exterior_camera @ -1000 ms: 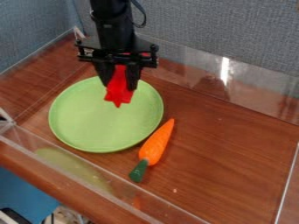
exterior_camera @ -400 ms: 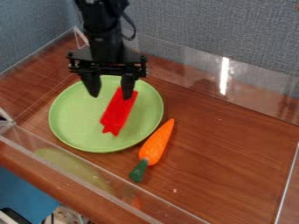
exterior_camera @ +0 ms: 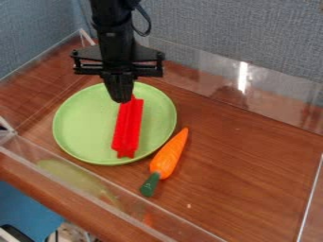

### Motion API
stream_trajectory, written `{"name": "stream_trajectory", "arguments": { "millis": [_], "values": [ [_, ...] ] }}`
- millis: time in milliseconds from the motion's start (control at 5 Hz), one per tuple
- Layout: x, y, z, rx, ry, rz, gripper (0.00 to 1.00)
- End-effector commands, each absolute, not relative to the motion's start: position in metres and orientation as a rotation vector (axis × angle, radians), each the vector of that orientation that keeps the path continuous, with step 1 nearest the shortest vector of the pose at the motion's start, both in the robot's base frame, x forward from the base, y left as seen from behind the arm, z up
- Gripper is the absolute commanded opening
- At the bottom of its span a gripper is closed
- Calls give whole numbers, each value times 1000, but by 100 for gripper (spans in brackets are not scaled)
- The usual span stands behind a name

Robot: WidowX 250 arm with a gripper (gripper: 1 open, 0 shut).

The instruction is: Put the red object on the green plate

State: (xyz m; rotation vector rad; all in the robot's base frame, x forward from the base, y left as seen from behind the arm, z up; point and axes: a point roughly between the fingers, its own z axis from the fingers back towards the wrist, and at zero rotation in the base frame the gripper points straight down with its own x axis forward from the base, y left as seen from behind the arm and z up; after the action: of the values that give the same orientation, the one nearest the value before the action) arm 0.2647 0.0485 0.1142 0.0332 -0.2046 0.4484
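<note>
The desk [exterior_camera: 252, 142] is dark reddish-brown wood with a smooth, slightly glossy grain, filling most of the frame; clear plastic walls [exterior_camera: 240, 74] stand around its edges, thin and glassy, catching pale reflections along the top right and the lower left; behind them hangs a blue-grey textured backdrop. The green plate [exterior_camera: 78, 128] sits left of centre; it is round, flat and light green, matte plastic with a shallow raised rim. The black arm comes down from the top of the frame, and its tool [exterior_camera: 119, 93] points steeply down over the upper part of the plate, its fingers drawn together with nothing between them. The red object [exterior_camera: 130, 129] lies flat on the right half of the plate; it is a long, narrow bright red bar with lengthwise grooves, its upper end just below the tool and its lower end near the plate's lower-right rim. An orange carrot [exterior_camera: 168, 157] with a dark green tip lies on the desk just beside the plate's lower-right edge, tapered and smooth. A second ago the bar hung clamped in the tool above the plate; a moment ago it lay on the plate with the fingers spread over it; the carrot and plate have not shifted.
</note>
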Motion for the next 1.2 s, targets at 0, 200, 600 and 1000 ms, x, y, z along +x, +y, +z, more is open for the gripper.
{"name": "stream_trajectory", "arguments": {
  "millis": [0,200,600,1000],
  "values": [
    [273,46,131,40,-261,491,100],
    [281,50,133,40,-264,488,100],
    [303,57,130,37,-266,487,100],
    [305,65,137,34,-274,492,100]
  ]
}}
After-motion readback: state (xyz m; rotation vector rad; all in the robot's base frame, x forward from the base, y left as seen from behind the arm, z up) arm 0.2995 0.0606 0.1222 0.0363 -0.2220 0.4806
